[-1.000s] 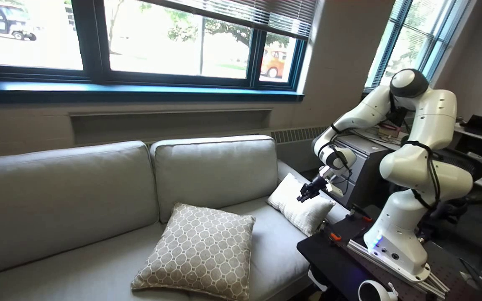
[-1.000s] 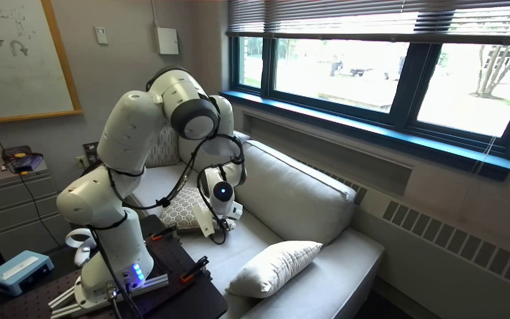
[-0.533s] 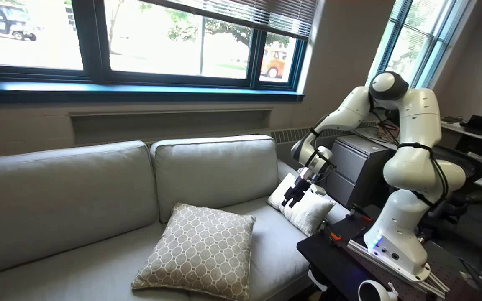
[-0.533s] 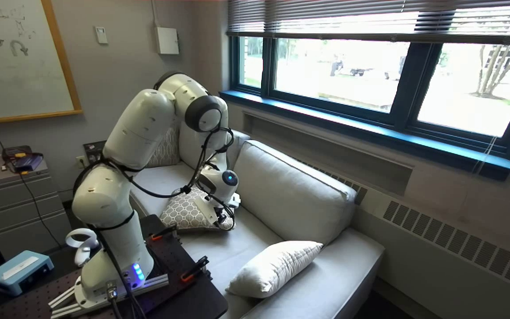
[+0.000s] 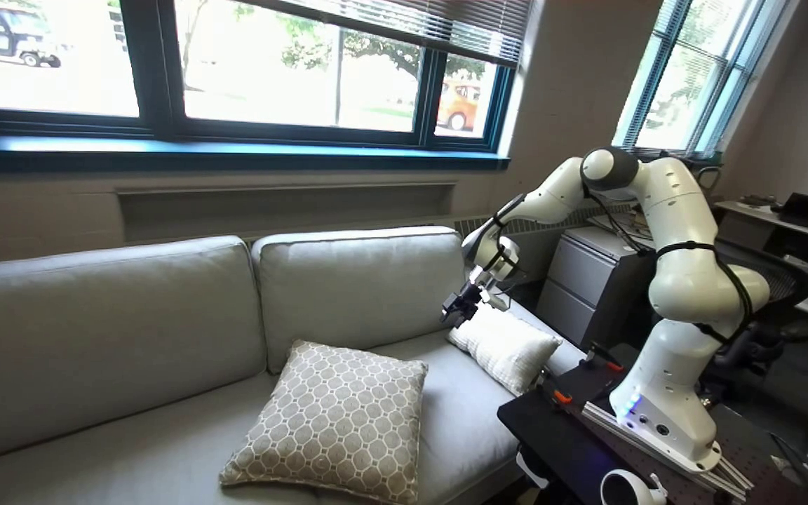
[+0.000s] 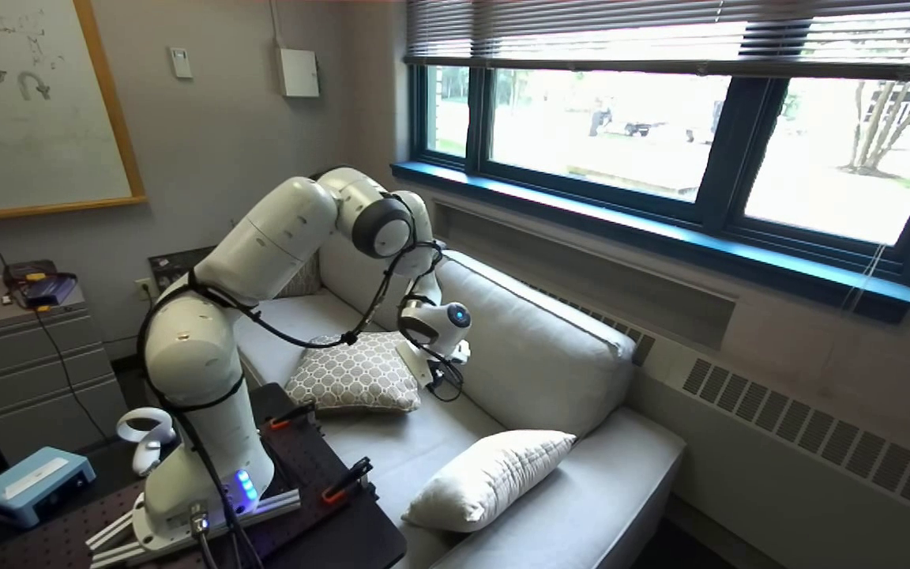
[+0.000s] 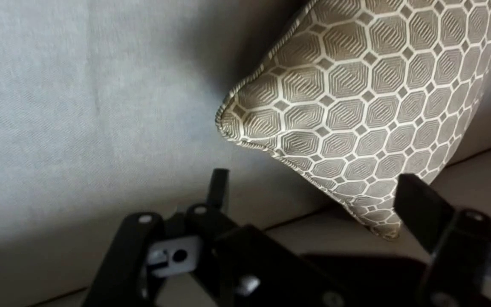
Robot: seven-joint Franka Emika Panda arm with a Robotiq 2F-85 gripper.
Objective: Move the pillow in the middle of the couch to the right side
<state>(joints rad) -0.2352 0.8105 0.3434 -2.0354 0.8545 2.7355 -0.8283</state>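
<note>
The pillow (image 5: 348,421), tan with a pale lattice, lies flat on the seat of the couch (image 5: 362,280), in front of where two back cushions meet. My gripper (image 5: 452,319) hovers over the seat by the couch's back, up and to the right of the pillow in this exterior view. The wrist view has the gripper (image 7: 313,179) open, its fingers (image 7: 420,209) wide apart with nothing gripped. Beyond them the pillow (image 7: 356,98) fills the upper right, one corner pointing down near the right finger. In an exterior view the wrist hides most of the gripper; the pillow (image 6: 356,371) is beside it.
A smaller white pillow (image 5: 506,344) leans at the couch's armrest (image 6: 613,482), just below the gripper's wrist. The arm's black table (image 5: 551,442) with orange-tipped clamps (image 6: 344,478) borders the seat. Another patterned cushion (image 6: 305,280) is at the couch's far end.
The arm has stretched out and swung the gripper leftward toward the couch's back in an exterior view, off the white pillow. Its fingers have spread apart. Both pillows have stayed put.
</note>
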